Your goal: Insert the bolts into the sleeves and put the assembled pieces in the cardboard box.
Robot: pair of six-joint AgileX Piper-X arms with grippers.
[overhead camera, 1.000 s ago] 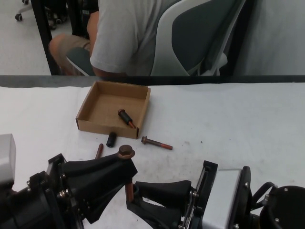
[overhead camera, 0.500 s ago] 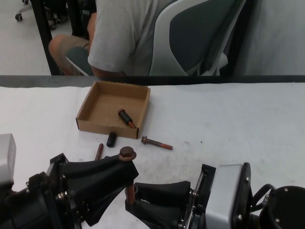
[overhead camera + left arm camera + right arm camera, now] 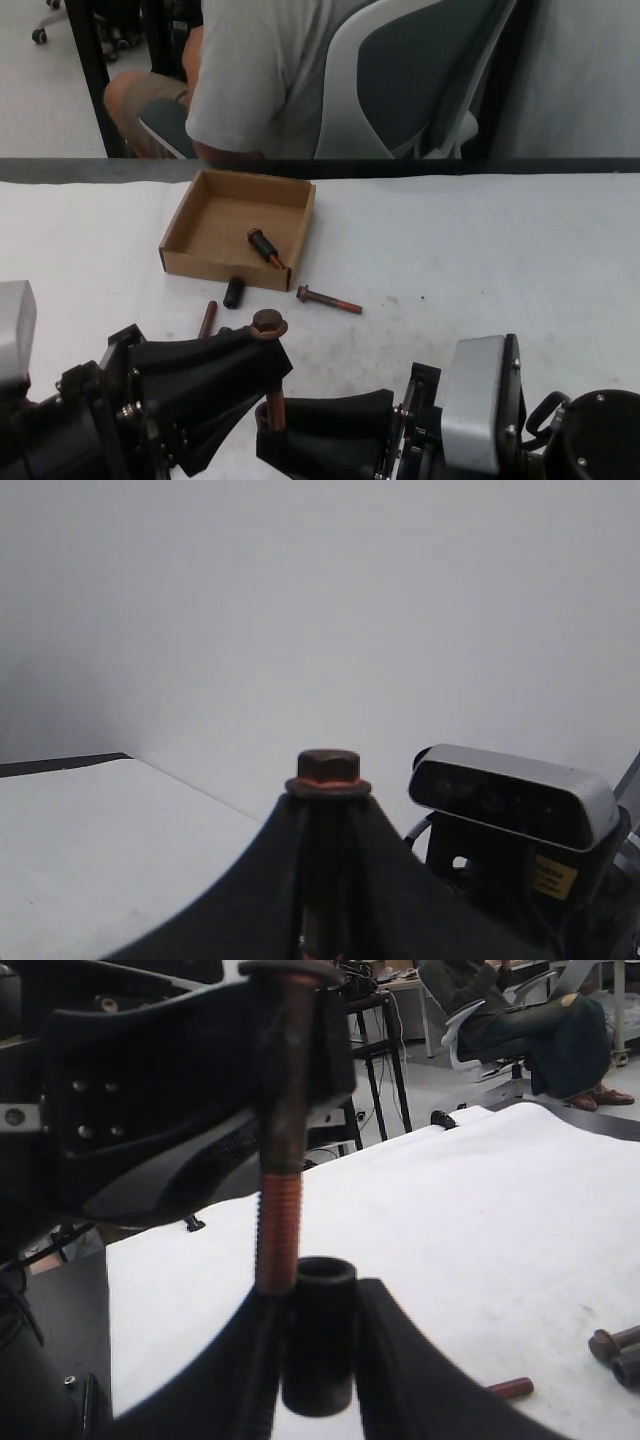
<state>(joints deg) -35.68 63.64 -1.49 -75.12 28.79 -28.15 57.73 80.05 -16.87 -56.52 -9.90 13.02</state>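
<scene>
My left gripper (image 3: 266, 352) is shut on a rusty bolt (image 3: 267, 323), held upright with its hex head (image 3: 328, 770) up between the black fingers. Just below it, my right gripper (image 3: 318, 1360) is shut on a black sleeve (image 3: 318, 1335), also upright. The bolt's threaded end (image 3: 278, 1230) hangs at the sleeve's rim, slightly to one side; I cannot tell whether it has entered the bore. The cardboard box (image 3: 195, 225) stands at the back left with one assembled piece (image 3: 262, 245) inside.
In front of the box lie a loose black sleeve (image 3: 234, 292), a bolt (image 3: 328, 300) and another bolt (image 3: 208, 318). A seated person and an office chair are behind the bench's far edge. White bench surface extends to the right.
The bolt has kept its place in the left gripper. The right gripper has shifted left beneath it, bringing the sleeve up to the threaded end.
</scene>
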